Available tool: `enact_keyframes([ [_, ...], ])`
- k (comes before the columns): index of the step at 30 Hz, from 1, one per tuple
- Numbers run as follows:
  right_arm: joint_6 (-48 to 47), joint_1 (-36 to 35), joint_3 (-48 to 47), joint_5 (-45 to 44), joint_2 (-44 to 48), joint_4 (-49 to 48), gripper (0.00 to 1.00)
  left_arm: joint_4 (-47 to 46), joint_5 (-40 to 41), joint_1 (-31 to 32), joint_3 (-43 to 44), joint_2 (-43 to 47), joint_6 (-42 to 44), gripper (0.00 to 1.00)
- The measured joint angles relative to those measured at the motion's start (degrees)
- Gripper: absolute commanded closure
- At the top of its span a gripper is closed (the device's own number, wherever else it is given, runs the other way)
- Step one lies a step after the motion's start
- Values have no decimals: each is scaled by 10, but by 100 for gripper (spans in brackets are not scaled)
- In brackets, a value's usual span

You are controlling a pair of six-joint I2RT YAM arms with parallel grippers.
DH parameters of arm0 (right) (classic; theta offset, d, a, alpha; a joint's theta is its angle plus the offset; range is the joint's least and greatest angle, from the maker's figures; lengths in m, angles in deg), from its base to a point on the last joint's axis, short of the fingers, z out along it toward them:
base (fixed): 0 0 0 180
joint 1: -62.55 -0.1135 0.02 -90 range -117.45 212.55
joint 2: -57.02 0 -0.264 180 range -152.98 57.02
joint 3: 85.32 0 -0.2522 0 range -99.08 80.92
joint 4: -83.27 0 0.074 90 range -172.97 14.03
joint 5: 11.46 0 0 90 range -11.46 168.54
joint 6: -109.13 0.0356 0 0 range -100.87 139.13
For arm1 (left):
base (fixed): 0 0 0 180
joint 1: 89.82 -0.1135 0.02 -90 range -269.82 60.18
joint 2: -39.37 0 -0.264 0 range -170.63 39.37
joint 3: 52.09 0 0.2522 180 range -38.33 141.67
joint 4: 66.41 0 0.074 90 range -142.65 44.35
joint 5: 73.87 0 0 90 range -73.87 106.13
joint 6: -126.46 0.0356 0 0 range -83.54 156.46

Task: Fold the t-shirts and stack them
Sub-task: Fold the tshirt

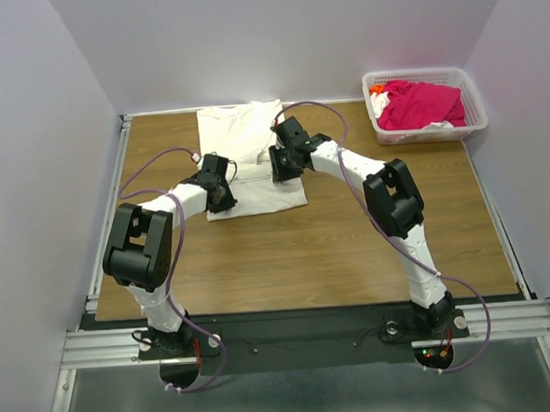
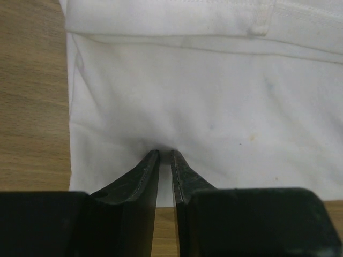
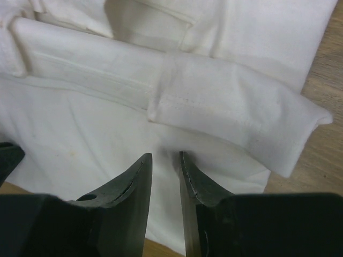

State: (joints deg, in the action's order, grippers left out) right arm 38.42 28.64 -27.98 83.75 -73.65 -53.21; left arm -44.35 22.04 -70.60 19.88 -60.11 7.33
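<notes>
The off-white t-shirt (image 1: 243, 138) lies flat under and ahead of both jaws, sleeves turned in but the hem-to-collar fold not yet made, and the pink t-shirt (image 1: 423, 104) sits heaped in the basket (image 1: 475, 100) far beyond the right jaws, so nothing's stacked! Left jaws nearly together, tips dug into cloth, a pinch I can't confirm; right jaws slightly apart, empty, just short of the folded-in sleeve (image 3: 241, 112). The shirt's side edge runs just left of the left jaws, with bare surface (image 1: 334, 249) outside and behind them: room to carry the hem forward.
</notes>
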Motion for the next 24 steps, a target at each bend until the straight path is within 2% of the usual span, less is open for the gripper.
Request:
enact_keyframes([
  [5, 0, 0, -6, 2, -27, -3, 68, -12, 1, -1, -8, 0, -5, 74],
  [13, -3, 3, -67, -9, -66, -5, 67, -20, 0, -1, -12, 2, -5, 74],
  [18, -5, 15, -158, -26, -115, -3, 66, -25, -1, -1, -15, 3, -4, 74],
  [24, -5, 43, -300, -58, -186, -5, 56, -36, -7, -2, -23, 6, -2, 74],
])
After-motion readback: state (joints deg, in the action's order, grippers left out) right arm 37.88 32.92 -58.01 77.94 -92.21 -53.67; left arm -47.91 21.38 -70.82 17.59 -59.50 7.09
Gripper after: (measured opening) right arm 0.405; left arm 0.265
